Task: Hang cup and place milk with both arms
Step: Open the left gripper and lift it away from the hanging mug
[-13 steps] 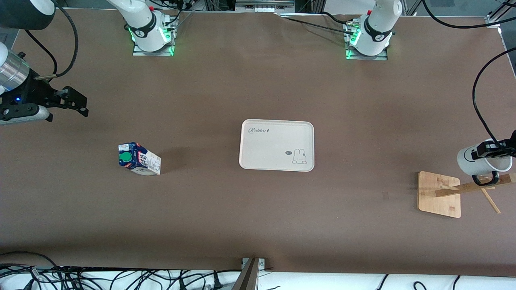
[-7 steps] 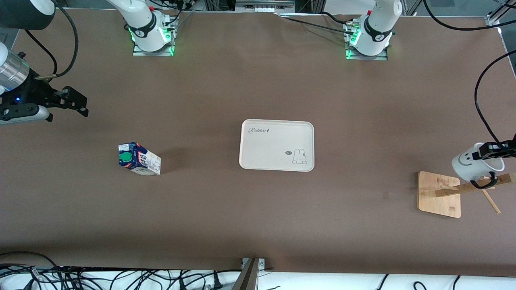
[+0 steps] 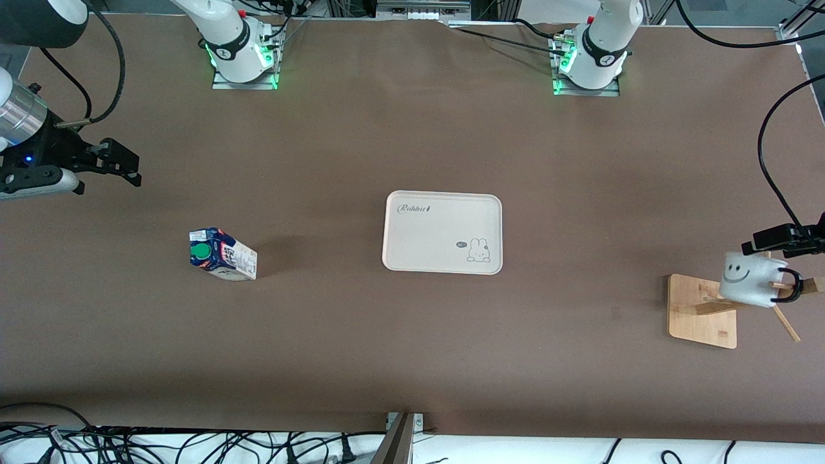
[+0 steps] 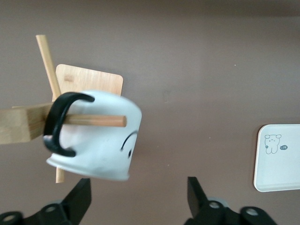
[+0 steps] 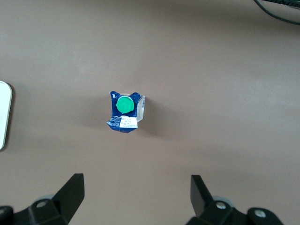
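Milk [image 3: 222, 254] stands upright on bench [image 3: 387, 354], below spread right end effector [image 3: 119, 164], the nearer arm; left end effector [image 4: 136, 199] spread, clear of hung cup [image 3: 747, 279].

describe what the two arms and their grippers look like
Both are white jointed arms with black bands at the joints, on metal base plates lit green. The left gripper and right gripper have black two-finger hands. Black cables loop along each arm. The right arm's wrist has a silver metal section and a small blue light.
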